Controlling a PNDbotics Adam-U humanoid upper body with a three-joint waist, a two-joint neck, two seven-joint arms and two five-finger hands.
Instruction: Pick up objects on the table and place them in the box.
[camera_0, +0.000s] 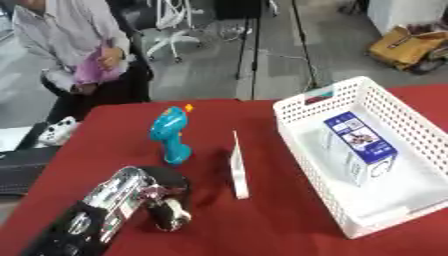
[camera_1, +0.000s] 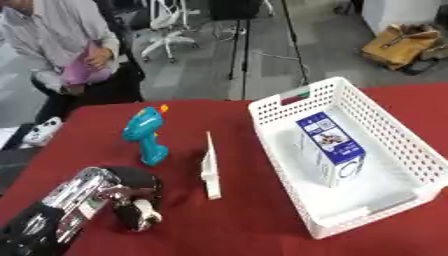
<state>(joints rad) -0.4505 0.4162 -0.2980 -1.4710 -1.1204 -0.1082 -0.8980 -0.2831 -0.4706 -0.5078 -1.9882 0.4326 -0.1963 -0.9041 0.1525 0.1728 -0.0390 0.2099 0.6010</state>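
My left hand rests on the red desk, fingers curled on nothing, near the teal toy and white card; blue carton sits in the basket.

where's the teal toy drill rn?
The teal toy drill lies on the red table, left of centre in both eye views, beyond the left hand and left of the thin white package.

teal toy drill — white basket — red tablecloth.
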